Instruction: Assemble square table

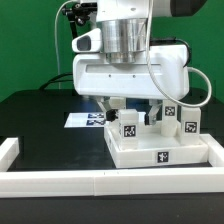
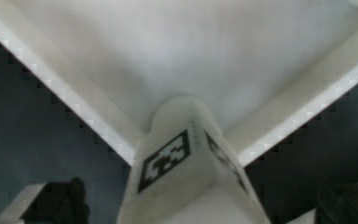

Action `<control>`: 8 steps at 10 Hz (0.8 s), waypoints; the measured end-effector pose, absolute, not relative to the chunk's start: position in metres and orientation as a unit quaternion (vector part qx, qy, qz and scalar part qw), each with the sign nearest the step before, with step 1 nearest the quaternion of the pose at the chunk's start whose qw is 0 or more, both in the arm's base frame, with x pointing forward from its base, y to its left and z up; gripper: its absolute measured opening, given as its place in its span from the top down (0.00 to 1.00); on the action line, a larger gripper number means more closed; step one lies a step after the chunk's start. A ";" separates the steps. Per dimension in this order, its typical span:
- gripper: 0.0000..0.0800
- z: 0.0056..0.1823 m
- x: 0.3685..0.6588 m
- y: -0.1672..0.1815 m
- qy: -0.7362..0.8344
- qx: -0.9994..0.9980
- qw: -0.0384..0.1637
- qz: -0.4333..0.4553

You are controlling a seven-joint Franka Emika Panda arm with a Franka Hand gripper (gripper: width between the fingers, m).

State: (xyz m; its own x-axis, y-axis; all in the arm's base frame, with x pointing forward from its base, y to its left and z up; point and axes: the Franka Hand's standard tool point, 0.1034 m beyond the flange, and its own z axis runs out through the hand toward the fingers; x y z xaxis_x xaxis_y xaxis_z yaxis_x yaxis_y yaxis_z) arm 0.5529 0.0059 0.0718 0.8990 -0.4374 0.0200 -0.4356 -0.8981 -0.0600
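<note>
The square table's top [image 1: 160, 150], a white slab with a marker on its front edge, lies in the corner of the barrier wall. White tagged legs stand upright on it [image 1: 128, 128], [image 1: 168, 114], [image 1: 190, 125]. My gripper [image 1: 138, 108] hangs just above the slab, among the legs. In the wrist view one tagged leg [image 2: 185, 155] rises from the slab [image 2: 176, 50] towards the camera. It stands between my dark fingers [image 2: 51, 200], with a gap on each side. My gripper [image 2: 197, 208] is open and holds nothing.
A low white barrier wall [image 1: 60, 182] runs along the front, with arms at the exterior view's left [image 1: 10, 150] and right [image 1: 214, 150]. The marker board [image 1: 88, 119] lies flat on the black table behind the slab.
</note>
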 end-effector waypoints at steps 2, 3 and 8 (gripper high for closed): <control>0.19 0.072 0.553 0.008 0.160 -0.987 0.017 -0.017; 0.19 0.072 0.553 0.009 0.142 -0.990 0.014 -0.017; 0.19 0.072 0.554 0.002 0.009 -1.000 0.002 -0.021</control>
